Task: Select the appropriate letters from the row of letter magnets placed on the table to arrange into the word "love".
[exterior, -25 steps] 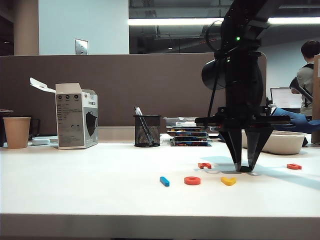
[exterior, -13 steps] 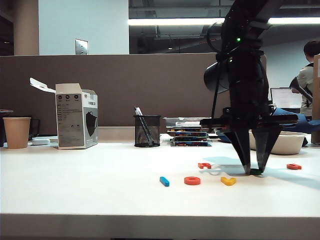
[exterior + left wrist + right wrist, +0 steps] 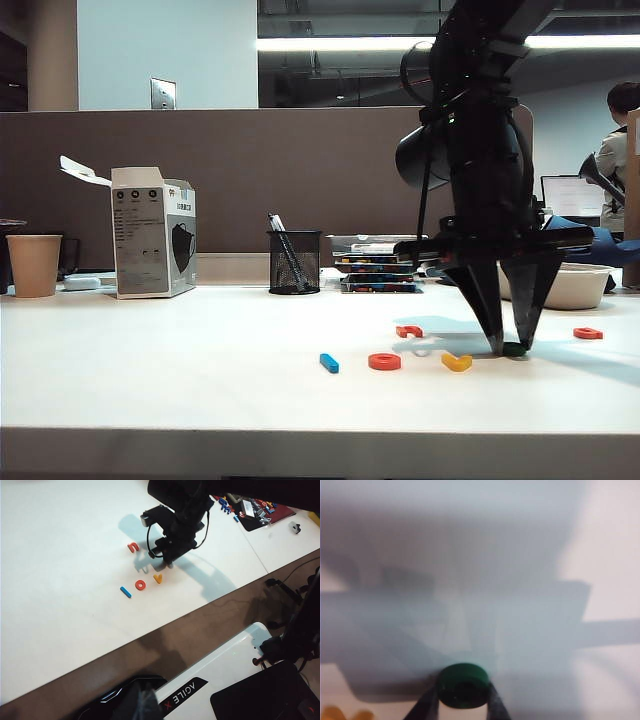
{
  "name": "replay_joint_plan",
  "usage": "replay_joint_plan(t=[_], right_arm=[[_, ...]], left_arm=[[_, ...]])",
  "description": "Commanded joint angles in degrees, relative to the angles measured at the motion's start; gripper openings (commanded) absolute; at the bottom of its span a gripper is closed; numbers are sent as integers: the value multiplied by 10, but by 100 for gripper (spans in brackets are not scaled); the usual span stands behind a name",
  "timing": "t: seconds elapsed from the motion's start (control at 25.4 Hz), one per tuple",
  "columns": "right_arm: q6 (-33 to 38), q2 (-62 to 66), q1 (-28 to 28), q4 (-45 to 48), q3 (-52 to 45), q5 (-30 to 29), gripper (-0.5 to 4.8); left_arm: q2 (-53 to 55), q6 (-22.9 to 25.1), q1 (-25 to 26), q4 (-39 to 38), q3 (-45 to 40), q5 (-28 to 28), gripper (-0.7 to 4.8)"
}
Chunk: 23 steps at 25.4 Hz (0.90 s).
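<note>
Shifted rightward since earlier, right gripper (image 3: 511, 347) clamps dark green e (image 3: 463, 685); next, seat it beside yellow V (image 3: 457, 361). Left gripper empty.

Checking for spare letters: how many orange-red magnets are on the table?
3: the ring between the blue bar and yellow V, an arch-shaped letter behind them, and another letter far right.

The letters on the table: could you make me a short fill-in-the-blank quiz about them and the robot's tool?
1. The right tool is shut on the ____ e.
2. In the exterior view, the ring lies between the blue bar and the ____ V.
3. Bar, ring and V already spell "____".

Missing words: green; yellow; lov
</note>
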Motion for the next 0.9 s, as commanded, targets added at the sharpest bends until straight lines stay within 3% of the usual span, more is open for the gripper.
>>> replay_joint_plan(t=[0.04, 0.28, 0.9], right_arm=[[3, 2, 3, 12, -43, -3, 95], [16, -24, 3, 49, -107, -3, 95], [38, -33, 3, 113, -108, -33, 95]], left_arm=[[-4, 4, 0, -1, 2, 4, -5], [-5, 4, 0, -1, 2, 4, -5], [-8, 4, 0, -1, 2, 4, -6]])
